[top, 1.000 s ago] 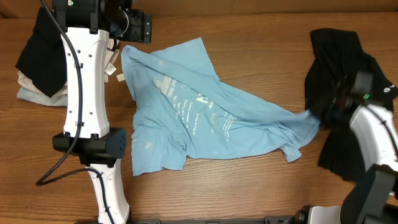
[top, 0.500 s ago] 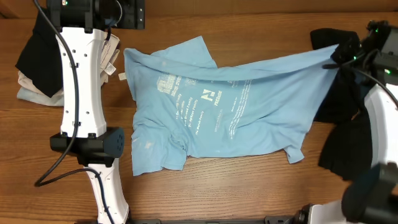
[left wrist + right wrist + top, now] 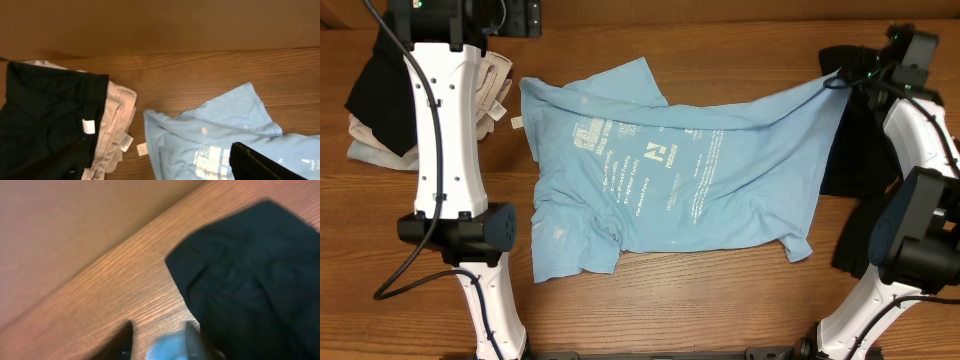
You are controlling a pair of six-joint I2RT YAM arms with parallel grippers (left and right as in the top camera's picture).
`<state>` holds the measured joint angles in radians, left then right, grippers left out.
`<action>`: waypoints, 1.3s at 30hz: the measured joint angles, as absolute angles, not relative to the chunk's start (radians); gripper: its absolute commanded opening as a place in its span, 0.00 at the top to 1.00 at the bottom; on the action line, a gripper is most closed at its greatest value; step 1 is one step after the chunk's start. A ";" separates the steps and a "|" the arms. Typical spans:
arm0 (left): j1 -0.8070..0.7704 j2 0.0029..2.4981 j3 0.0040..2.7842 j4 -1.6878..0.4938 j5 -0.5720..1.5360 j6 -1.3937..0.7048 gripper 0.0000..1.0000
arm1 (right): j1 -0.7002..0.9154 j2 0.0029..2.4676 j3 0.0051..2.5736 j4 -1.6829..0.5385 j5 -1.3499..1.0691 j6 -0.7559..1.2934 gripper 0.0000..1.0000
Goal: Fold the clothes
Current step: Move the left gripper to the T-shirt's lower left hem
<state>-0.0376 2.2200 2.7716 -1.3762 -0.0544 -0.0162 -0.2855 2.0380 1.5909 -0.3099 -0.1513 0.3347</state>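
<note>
A light blue T-shirt [image 3: 670, 170] with white print lies across the middle of the table, its right corner lifted toward the back right. My right gripper [image 3: 840, 78] is opening to let go of that corner. In the right wrist view the blue cloth [image 3: 167, 349] sits between the fingers [image 3: 157, 340]. My left gripper [image 3: 525, 15] hovers at the back left, open and empty. In the left wrist view its fingers [image 3: 160, 170] are spread wide above the shirt's left shoulder [image 3: 220, 130].
A pile of black clothes [image 3: 880, 200] lies at the right edge, under the right arm, and also shows in the right wrist view [image 3: 250, 280]. A black garment [image 3: 380, 90] on beige ones [image 3: 495, 85] lies at the back left. Tags show on them [image 3: 89, 126].
My right gripper has carried the shirt's right corner from the right-middle up to the back right, spreading the shirt out. The left gripper has drifted slightly back and left.
</note>
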 measured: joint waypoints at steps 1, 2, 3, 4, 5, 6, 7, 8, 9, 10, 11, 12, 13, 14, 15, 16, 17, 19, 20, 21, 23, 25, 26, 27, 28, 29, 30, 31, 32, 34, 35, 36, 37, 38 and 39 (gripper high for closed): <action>-0.033 2.220 2.772 -1.378 -0.054 -0.016 0.07 | -0.286 2.038 1.608 -0.334 -0.155 0.323 0.30; -0.027 2.220 2.772 -1.388 -0.053 -0.016 0.06 | -0.286 2.038 1.656 -0.411 -0.154 0.324 0.22; -0.022 2.220 2.772 -1.397 -0.051 -0.016 0.05 | -0.286 2.038 1.685 -0.450 -0.158 0.311 0.17; -0.015 2.220 2.774 -1.415 -0.041 -0.017 0.04 | -0.286 2.038 1.729 -0.529 -0.158 0.303 0.12; -0.009 2.219 2.777 -1.441 -0.033 -0.016 0.04 | -0.286 2.038 1.770 -0.596 -0.160 0.302 0.08; -0.002 2.217 2.780 -1.467 -0.022 -0.017 0.04 | -0.286 2.037 1.819 -0.666 -0.160 0.298 0.03; 0.006 2.210 2.784 -1.495 -0.013 -0.019 0.04 | -0.286 2.034 1.881 -0.758 -0.161 0.295 0.00; 0.010 2.203 2.785 -1.514 -0.009 -0.020 0.04 | -0.286 2.031 1.918 -0.826 -0.163 0.291 0.00; 0.016 2.188 2.785 -1.536 -0.004 -0.021 0.04 | -0.286 2.025 1.965 -0.901 -0.167 0.289 0.00; 0.017 2.170 2.785 -1.557 0.000 -0.021 0.03 | -0.286 2.015 2.006 -0.976 -0.168 0.287 0.00; 0.023 2.136 2.786 -1.586 0.004 -0.021 0.03 | -0.286 1.998 2.053 -1.069 -0.168 0.287 0.00; 0.026 2.109 2.788 -1.610 0.005 -0.023 0.03 | -0.286 1.981 2.086 -1.125 -0.170 0.288 0.00; 0.026 2.077 2.790 -1.641 0.007 -0.024 0.00 | -0.286 1.961 2.119 -1.180 -0.171 0.287 0.00; 0.026 2.041 2.795 -1.672 0.008 -0.023 0.00 | -0.286 1.935 2.147 -1.234 -0.173 0.287 0.00; 0.026 2.006 2.797 -1.683 0.012 -0.025 0.00 | -0.286 1.908 2.168 -1.280 -0.177 0.287 0.00; 0.026 1.972 2.798 -1.684 0.020 -0.025 0.00 | -0.286 1.877 2.183 -1.319 -0.183 0.287 0.00; 0.026 1.942 2.798 -1.684 0.031 -0.025 0.00 | -0.286 1.847 2.193 -1.359 -0.191 0.286 0.00; 0.021 1.884 2.798 -1.684 0.062 -0.026 0.00 | -0.286 1.790 2.206 -1.455 -0.212 0.279 0.02; 0.019 1.859 2.788 -1.684 0.080 -0.028 0.00 | -0.286 1.768 2.210 -1.504 -0.219 0.276 0.03; 0.019 1.840 2.773 -1.686 0.094 -0.031 0.00 | -0.286 1.752 2.212 -1.547 -0.223 0.271 0.04; 0.019 1.793 2.693 -1.684 0.113 -0.044 0.00 | -0.286 1.732 2.212 -1.628 -0.231 0.268 0.08; 0.013 1.750 2.586 -1.684 0.112 -0.057 0.00 | -0.283 1.728 2.210 -1.670 -0.230 0.268 0.09; 0.013 1.719 2.505 -1.685 0.109 -0.073 0.00 | -0.281 1.727 2.203 -1.683 -0.228 0.267 0.10; 0.013 1.692 2.428 -1.683 0.104 -0.088 0.00 | -0.274 1.719 2.183 -1.688 -0.221 0.272 0.10; 0.013 1.658 2.338 -1.676 0.093 -0.107 0.00 | -0.267 1.711 2.161 -1.688 -0.216 0.277 0.10; 0.013 1.624 2.249 -1.681 0.085 -0.130 0.00 | -0.258 1.700 2.137 -1.687 -0.209 0.281 0.10; 0.013 1.596 2.176 -1.680 0.079 -0.153 0.00 | -0.244 1.684 2.104 -1.688 -0.198 0.288 0.10; 0.013 1.555 2.073 -1.671 0.070 -0.182 0.00 | -0.228 1.665 2.065 -1.684 -0.183 0.300 0.10; 0.013 1.526 2.004 -1.652 0.068 -0.202 0.00 | -0.213 1.648 2.035 -1.681 -0.173 0.309 0.10; 0.013 1.462 1.842 -1.600 0.062 -0.246 0.00 | -0.179 1.597 1.938 -1.646 -0.147 0.330 0.10; 0.013 1.451 1.806 -1.589 0.063 -0.257 0.00 | -0.165 1.574 1.890 -1.629 -0.139 0.337 0.10; 0.013 1.423 1.713 -1.558 0.060 -0.284 0.00 | -0.147 1.545 1.820 -1.599 -0.131 0.345 0.10; 0.013 1.404 1.644 -1.515 0.059 -0.302 0.00 | -0.136 1.526 1.772 -1.581 -0.125 0.350 0.10; 0.013 1.394 1.578 -1.487 0.058 -0.321 0.00 | -0.122 1.506 1.705 -1.551 -0.121 0.362 0.10; 0.013 1.389 1.526 -1.467 0.057 -0.338 0.00 | -0.111 1.492 1.647 -1.525 -0.118 0.369 0.10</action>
